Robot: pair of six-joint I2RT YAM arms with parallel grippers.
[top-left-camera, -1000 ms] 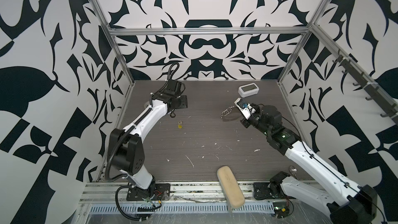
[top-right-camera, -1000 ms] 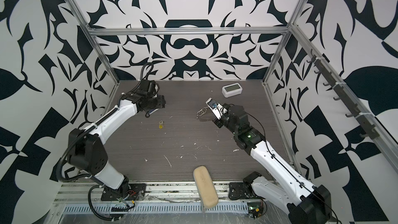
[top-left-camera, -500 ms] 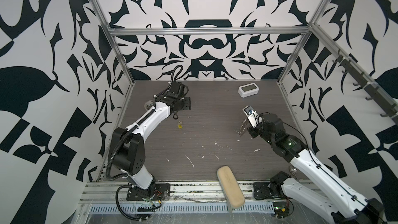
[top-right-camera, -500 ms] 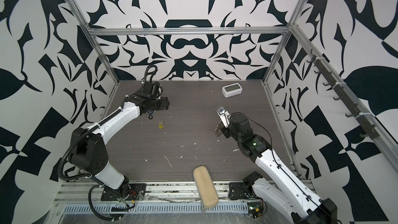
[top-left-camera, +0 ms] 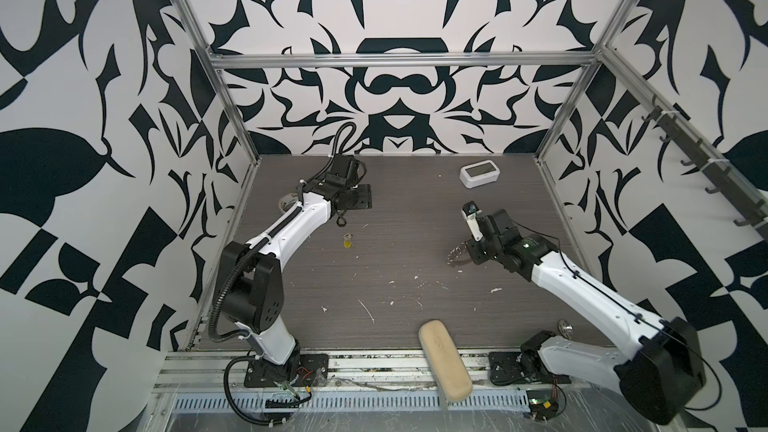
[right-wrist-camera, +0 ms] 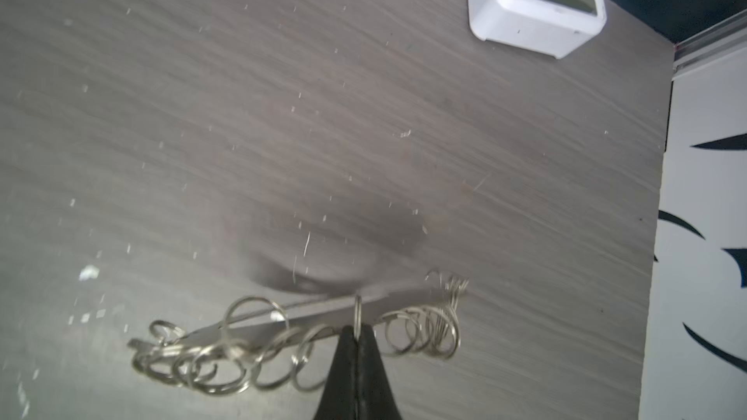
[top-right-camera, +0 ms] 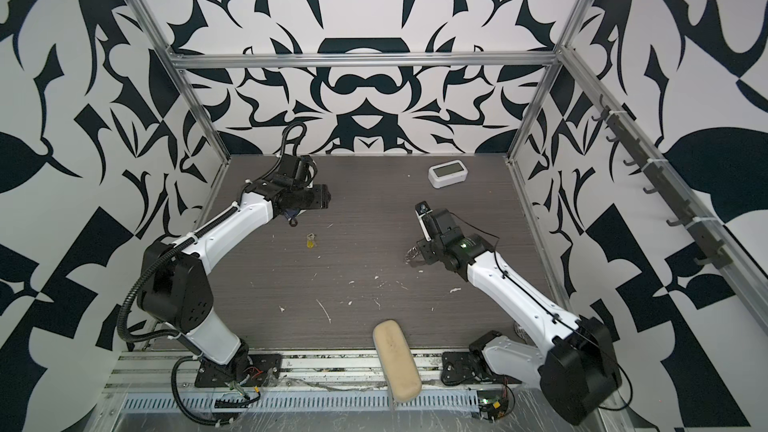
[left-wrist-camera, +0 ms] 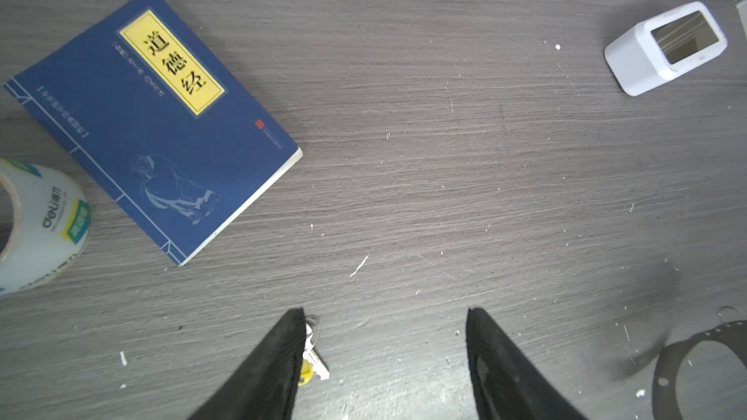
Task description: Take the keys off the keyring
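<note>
Moved: right gripper and its load have dropped lower and drawn back from the small white box-shaped device with a grey screen; the left gripper has barely shifted.
Right fingers: pressed together on one wire ring.
Keyring: cluster of thin silver wire rings, strung out at the right fingertips low over the dark wood-grain tabletop, in front of the white device; blurred.
Key: tiny brass-yellow key with a small silver ring, flat on the tabletop, well apart from the white device, on the left arm's side.
Left fingers: spread wide, holding nothing; the key lies just beside one finger.
Done: one key is off the keyring.
Left: no key shows among the rings, but blur leaves this unsettled.
</note>
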